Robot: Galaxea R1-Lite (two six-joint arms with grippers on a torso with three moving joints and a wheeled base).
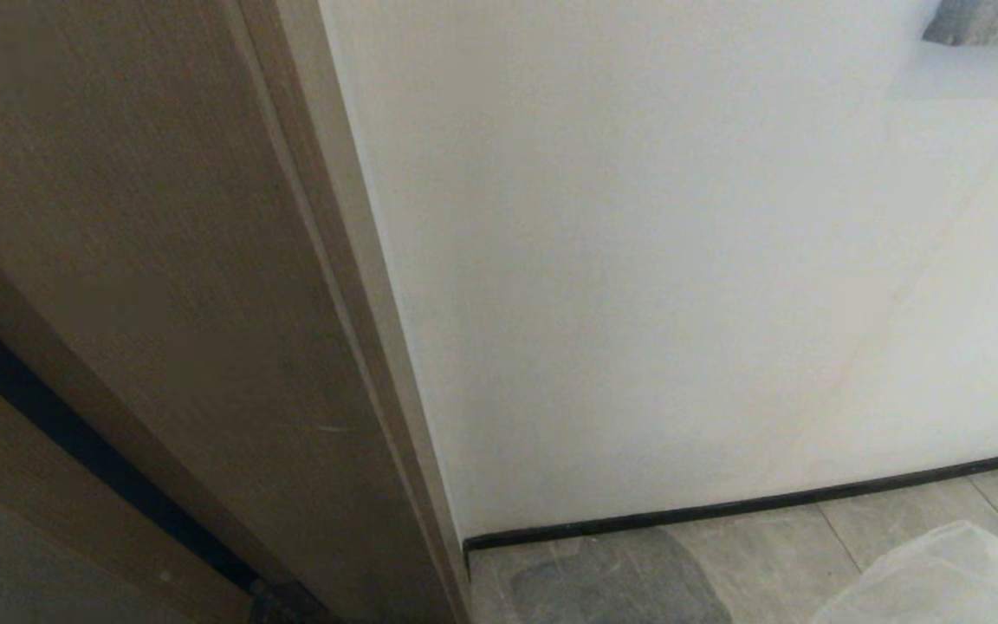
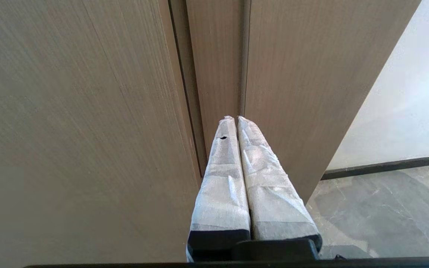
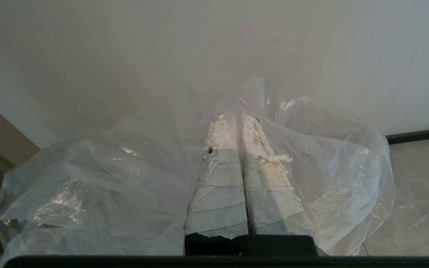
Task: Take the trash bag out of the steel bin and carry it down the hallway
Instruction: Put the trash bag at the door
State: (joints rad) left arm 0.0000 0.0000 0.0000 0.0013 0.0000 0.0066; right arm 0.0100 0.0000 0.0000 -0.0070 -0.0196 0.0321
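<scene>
We are seeing right gripper [image 3: 237,118] fingers pressing together, clamping trash bag [image 3: 125,186]; clear plastic billowing around both fingers, hanging over hallway [image 1: 880,529] tiles near white wall [image 1: 681,286]. Left gripper [image 2: 235,119] fingers closing together, holding nothing, beside wooden door frame [image 2: 88,111].

Floor [image 1: 889,537]: big grey-beige marbled tiles w/ thin grout lines, seen only in a near strip at bottom right of head view. Darker grey patch [image 1: 612,576] on the tile just right of the brown wood door frame [image 1: 204,347], which comes down to the floor at left. Black baseboard [image 1: 767,503] runs along the far edge where tile meets the pale wall [image 1: 638,260]. No other item seen resting on the tiles.
</scene>
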